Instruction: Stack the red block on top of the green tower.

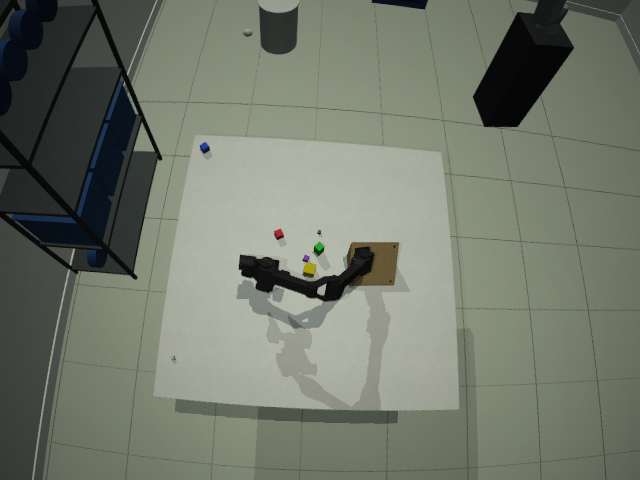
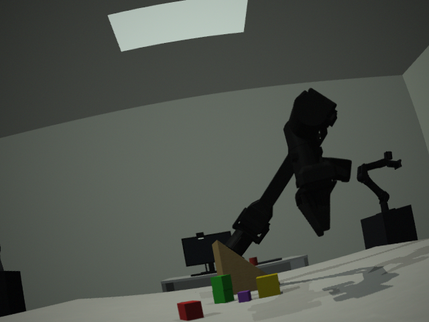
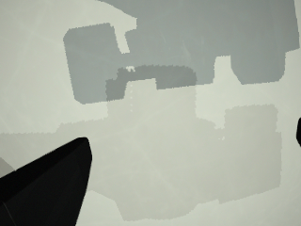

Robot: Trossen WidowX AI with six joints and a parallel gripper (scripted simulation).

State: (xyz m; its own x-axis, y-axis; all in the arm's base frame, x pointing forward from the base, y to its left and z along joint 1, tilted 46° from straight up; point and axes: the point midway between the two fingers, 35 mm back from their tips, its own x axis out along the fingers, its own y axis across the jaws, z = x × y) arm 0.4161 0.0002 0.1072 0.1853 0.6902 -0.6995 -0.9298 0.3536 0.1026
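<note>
The red block (image 1: 278,233) (image 2: 190,309) lies alone on the white mat (image 1: 310,180) (image 2: 346,277). The green tower (image 1: 318,248) (image 2: 222,288), two green blocks high, stands upright to its right. My gripper (image 1: 244,264) (image 2: 320,232) (image 3: 196,138) is open and empty. It hangs well above the mat, pointing down, to the front left of the red block and apart from the tower. The wrist view shows mostly bare mat and shadows.
A small purple block (image 1: 306,257) (image 2: 244,295) and a yellow block (image 1: 309,268) (image 2: 267,285) lie close beside the tower. A blue block (image 1: 204,147) sits at the mat's far left corner. The arm's base stands on a wooden board (image 1: 385,266). A shelving rack (image 1: 77,155) stands off the mat at left.
</note>
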